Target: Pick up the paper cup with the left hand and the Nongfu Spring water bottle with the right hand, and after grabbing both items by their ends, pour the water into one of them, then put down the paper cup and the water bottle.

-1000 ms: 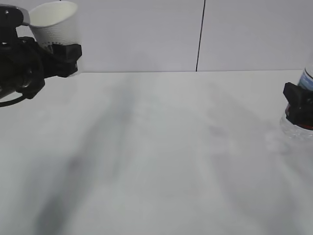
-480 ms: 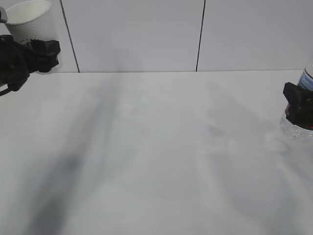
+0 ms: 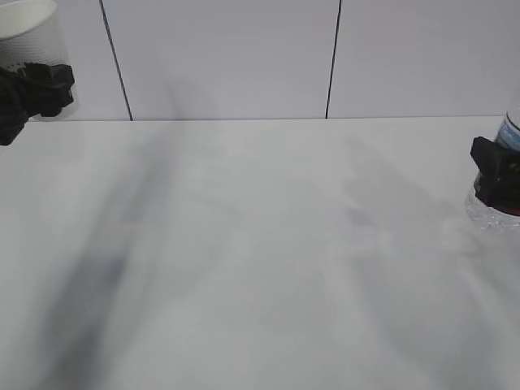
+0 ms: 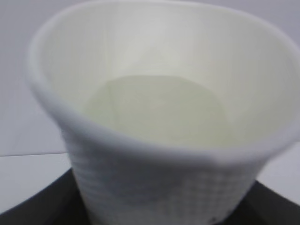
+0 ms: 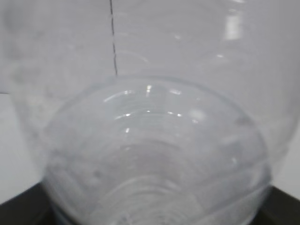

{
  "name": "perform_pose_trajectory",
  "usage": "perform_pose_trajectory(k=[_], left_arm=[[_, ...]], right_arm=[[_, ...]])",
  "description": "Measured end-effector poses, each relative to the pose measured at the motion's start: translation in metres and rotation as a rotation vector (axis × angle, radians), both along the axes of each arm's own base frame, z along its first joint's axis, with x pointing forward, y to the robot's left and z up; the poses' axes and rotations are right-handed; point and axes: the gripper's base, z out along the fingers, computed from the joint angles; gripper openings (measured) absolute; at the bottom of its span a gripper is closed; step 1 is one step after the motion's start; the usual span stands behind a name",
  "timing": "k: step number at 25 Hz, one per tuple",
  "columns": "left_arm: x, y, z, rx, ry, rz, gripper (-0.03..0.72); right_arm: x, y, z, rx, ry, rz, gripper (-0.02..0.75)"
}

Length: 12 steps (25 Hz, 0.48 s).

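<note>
The white dimpled paper cup (image 3: 28, 32) is held upright, high at the far left edge, with my left gripper (image 3: 36, 85) shut on its lower wall. In the left wrist view the paper cup (image 4: 154, 117) fills the frame, its cream inside showing and a black finger (image 4: 33, 208) on either side. At the right edge, my right gripper (image 3: 496, 175) is shut on the clear Nongfu Spring water bottle (image 3: 487, 213), whose base is held well above the table. The bottle (image 5: 154, 154) fills the right wrist view. I cannot make out the water.
The white table (image 3: 260, 244) stretches between the two grippers. Behind it is a white panelled wall (image 3: 227, 57) with dark vertical seams. Soft arm shadows lie across the left part of the table.
My left gripper has carried the paper cup leftward and slightly up, so it is now partly cut off by the frame edge. The right gripper and bottle have not moved.
</note>
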Motion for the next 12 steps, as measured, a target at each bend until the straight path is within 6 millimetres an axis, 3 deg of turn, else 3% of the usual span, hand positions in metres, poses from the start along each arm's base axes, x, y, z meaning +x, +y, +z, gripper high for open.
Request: perform_pose_trajectory(k=[5, 12], left_arm=[[0.0, 0.0, -0.001, 0.001, 0.004, 0.0, 0.486], [0.007, -0.001, -0.024, 0.011, 0.06, 0.001, 0.486]], right_arm=[[0.0, 0.0, 0.0, 0.0, 0.0, 0.0, 0.519], [0.0, 0.0, 0.0, 0.0, 0.0, 0.0, 0.519]])
